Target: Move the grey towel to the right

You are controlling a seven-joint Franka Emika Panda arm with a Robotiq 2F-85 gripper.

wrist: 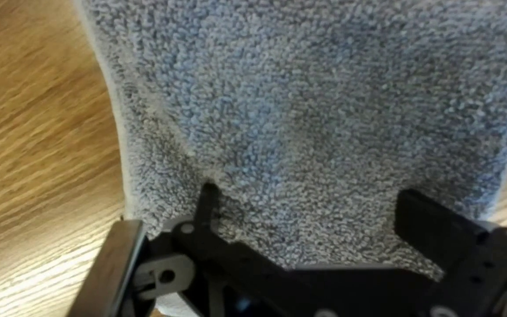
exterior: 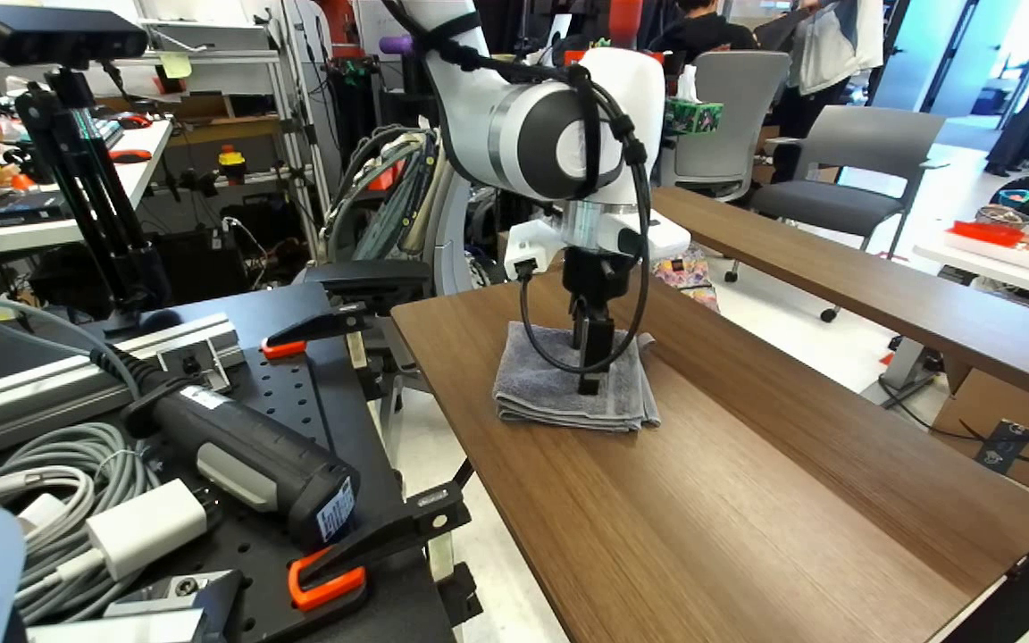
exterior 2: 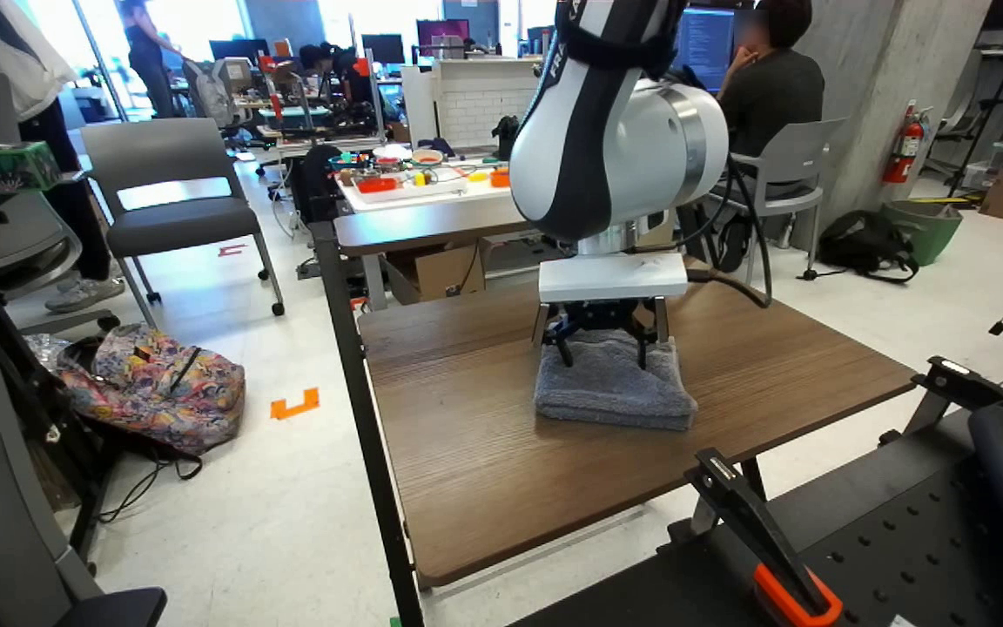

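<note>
The grey towel [exterior: 532,388] lies folded and flat on the brown wooden table [exterior: 747,527]; it also shows in an exterior view [exterior 2: 615,399], with layered edges and soft creases. In the wrist view the towel [wrist: 288,101] fills most of the picture, with a slanting crease at the left. My gripper [exterior 2: 604,360] points straight down over the towel, also seen in an exterior view [exterior: 583,366]. In the wrist view the gripper [wrist: 307,191] has its fingers wide apart, with bare towel between them. The fingertips appear to touch the towel's top; no cloth is pinched.
A black cart [exterior: 372,572] with a handheld scanner [exterior: 246,446], cables and orange-tipped clamps [exterior: 327,580] stands beside the table's edge. A dark post [exterior 2: 371,453] runs along the table's end. An office chair [exterior: 443,232] stands behind it.
</note>
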